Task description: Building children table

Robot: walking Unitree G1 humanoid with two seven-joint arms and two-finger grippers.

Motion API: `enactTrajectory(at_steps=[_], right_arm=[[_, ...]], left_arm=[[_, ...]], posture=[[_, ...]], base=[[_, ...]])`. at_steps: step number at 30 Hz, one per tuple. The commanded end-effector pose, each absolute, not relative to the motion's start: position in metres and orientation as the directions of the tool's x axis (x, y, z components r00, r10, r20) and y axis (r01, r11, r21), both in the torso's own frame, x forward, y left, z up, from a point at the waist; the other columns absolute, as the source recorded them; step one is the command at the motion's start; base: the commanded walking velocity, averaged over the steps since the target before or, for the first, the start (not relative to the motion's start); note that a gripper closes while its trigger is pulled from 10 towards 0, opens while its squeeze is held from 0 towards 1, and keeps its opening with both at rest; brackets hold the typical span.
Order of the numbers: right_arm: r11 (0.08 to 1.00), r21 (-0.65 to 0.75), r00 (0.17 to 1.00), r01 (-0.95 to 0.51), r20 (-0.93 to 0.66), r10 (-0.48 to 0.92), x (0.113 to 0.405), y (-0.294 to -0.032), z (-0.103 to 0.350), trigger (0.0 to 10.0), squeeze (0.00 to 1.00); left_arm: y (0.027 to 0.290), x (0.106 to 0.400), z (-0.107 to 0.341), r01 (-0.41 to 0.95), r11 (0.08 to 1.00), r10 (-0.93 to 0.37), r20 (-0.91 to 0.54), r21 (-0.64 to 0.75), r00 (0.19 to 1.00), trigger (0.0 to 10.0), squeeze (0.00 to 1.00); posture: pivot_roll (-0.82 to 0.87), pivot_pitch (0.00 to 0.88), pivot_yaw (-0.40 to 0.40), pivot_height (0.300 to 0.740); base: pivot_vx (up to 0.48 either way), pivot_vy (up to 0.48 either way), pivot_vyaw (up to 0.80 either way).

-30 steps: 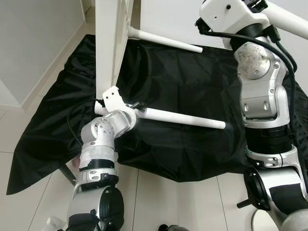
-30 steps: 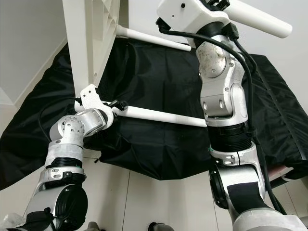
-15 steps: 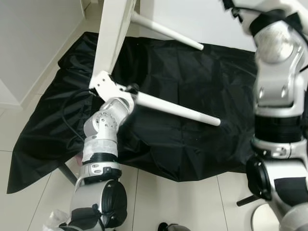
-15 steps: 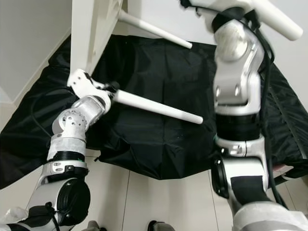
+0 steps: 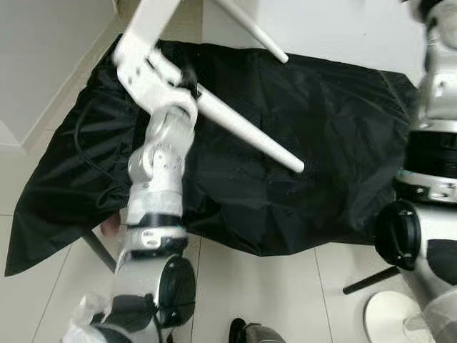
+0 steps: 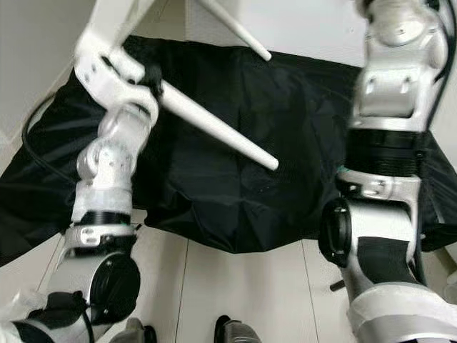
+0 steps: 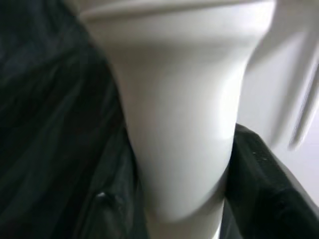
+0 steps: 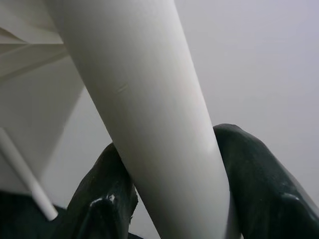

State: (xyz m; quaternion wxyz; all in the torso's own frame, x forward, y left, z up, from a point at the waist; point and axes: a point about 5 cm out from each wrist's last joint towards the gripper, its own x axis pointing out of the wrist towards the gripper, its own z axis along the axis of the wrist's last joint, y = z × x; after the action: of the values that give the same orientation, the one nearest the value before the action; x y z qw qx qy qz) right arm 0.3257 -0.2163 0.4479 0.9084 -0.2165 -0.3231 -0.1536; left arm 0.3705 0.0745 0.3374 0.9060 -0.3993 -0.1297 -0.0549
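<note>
The white children's table (image 5: 145, 23) is lifted and tilted over the black cloth (image 5: 328, 143). My left gripper (image 5: 187, 76) is shut on the thick end of one white leg (image 5: 243, 133), which slopes down to the right. In the left wrist view the leg (image 7: 179, 124) sits between the black fingers (image 7: 75, 149). A second leg (image 5: 255, 33) sticks out further back. My right gripper (image 8: 174, 194) is shut on another white leg (image 8: 144, 104), with its fingers (image 8: 259, 179) on both sides. My right arm (image 5: 437, 107) rises at the right edge.
The black cloth lies over pale floor tiles (image 5: 285, 293). A grey wall (image 5: 43, 50) runs along the left. A black rod (image 5: 368, 281) and a white round disc (image 5: 389, 314) lie on the floor at the right. Clear plastic is wrapped on the lower part of my left arm.
The table has been raised and tilted further; my left gripper rose with its leg, which now slopes more steeply. My right arm lifted its gripper above the eye views.
</note>
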Motion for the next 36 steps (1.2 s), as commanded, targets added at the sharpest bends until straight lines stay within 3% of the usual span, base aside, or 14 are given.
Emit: enactTrajectory(at_steps=[1,7,8,10,12,13,14,20,22,23,25,26,27,36], right_arm=[[0.929,-0.155,0.646,0.335,0.756,-0.107,0.309,-0.207,0.468,0.0,0.00],[0.891,-0.034,0.616,0.452,0.734,-0.285,0.306,-0.241,0.434,0.0,0.00],[0.886,-0.007,0.662,0.464,0.667,-0.342,0.314,-0.252,0.399,0.0,0.00],[0.886,-0.007,0.662,0.464,0.667,-0.342,0.314,-0.252,0.399,0.0,0.00],[0.886,0.066,0.749,0.459,0.508,-0.426,0.327,-0.267,0.314,0.0,0.00],[0.886,0.066,0.749,0.459,0.508,-0.426,0.327,-0.267,0.314,0.0,0.00],[0.874,0.098,0.784,0.476,0.402,-0.472,0.330,-0.272,0.270,0.0,0.00],[0.872,0.140,0.818,0.470,0.303,-0.490,0.329,-0.272,0.218,0.0,0.00],[0.854,0.265,0.829,0.448,0.233,-0.508,0.324,-0.269,0.187,0.0,0.00],[0.854,0.298,0.841,0.426,0.218,-0.496,0.323,-0.266,0.179,10.0,0.00],[0.856,0.317,0.847,0.410,0.217,-0.486,0.323,-0.263,0.176,10.0,0.00],[0.860,0.308,0.847,0.406,0.227,-0.481,0.324,-0.262,0.177,10.0,0.27],[0.862,0.307,0.841,0.403,0.247,-0.481,0.323,-0.261,0.179,10.0,1.00],[0.870,0.309,0.830,0.385,0.296,-0.473,0.322,-0.261,0.183,10.0,1.00]], left_arm=[[0.028,0.340,0.409,0.665,0.600,-0.288,0.655,-0.445,0.698,0.0,0.00],[0.026,0.326,0.436,0.713,0.621,-0.293,0.747,-0.326,0.597,0.0,0.00],[0.022,0.320,0.440,0.726,0.619,-0.312,0.756,-0.298,0.576,0.0,0.00],[0.022,0.320,0.440,0.726,0.619,-0.312,0.756,-0.298,0.576,0.0,0.00],[0.010,0.306,0.443,0.742,0.638,-0.359,0.774,-0.205,0.522,0.0,0.00],[0.010,0.306,0.443,0.742,0.638,-0.359,0.774,-0.205,0.522,0.0,0.00],[0.003,0.299,0.444,0.746,0.649,-0.383,0.782,-0.152,0.492,0.0,0.00],[-0.009,0.294,0.440,0.755,0.646,-0.421,0.774,-0.110,0.474,0.0,0.00],[-0.020,0.295,0.431,0.764,0.635,-0.467,0.733,-0.111,0.494,0.0,0.00],[-0.025,0.298,0.425,0.764,0.638,-0.500,0.699,-0.101,0.511,10.0,0.00],[-0.028,0.300,0.421,0.762,0.640,-0.520,0.676,-0.095,0.521,10.0,0.00],[-0.029,0.302,0.416,0.761,0.643,-0.530,0.664,-0.091,0.527,10.0,0.15],[-0.029,0.302,0.413,0.766,0.636,-0.540,0.655,-0.094,0.529,10.0,1.00],[-0.029,0.305,0.401,0.747,0.660,-0.552,0.622,-0.080,0.555,10.0,1.00]], posture=[[-0.07,0.100,-0.049,0.740],[-0.06,0.101,-0.053,0.740],[-0.04,0.108,-0.051,0.740],[-0.04,0.108,-0.051,0.740],[-0.03,0.113,-0.041,0.740],[-0.03,0.113,-0.041,0.740],[-0.04,0.113,-0.034,0.740],[-0.03,0.122,-0.040,0.740],[-0.01,0.133,-0.032,0.740],[-0.01,0.131,-0.026,0.740],[-0.01,0.131,-0.026,0.740],[-0.01,0.133,-0.023,0.740],[-0.01,0.134,-0.022,0.740],[0.00,0.136,-0.014,0.740]], base=[[0.000,0.000,0.00],[0.000,0.000,0.00],[0.000,0.000,0.00],[0.000,0.000,0.00],[0.000,0.000,0.00],[0.000,0.000,0.00],[0.000,0.000,0.00],[0.000,0.000,0.00],[0.000,0.000,0.00],[0.000,0.000,0.00],[0.000,0.000,0.00],[0.000,0.000,0.00],[0.000,0.000,0.00],[0.000,0.000,0.00]])
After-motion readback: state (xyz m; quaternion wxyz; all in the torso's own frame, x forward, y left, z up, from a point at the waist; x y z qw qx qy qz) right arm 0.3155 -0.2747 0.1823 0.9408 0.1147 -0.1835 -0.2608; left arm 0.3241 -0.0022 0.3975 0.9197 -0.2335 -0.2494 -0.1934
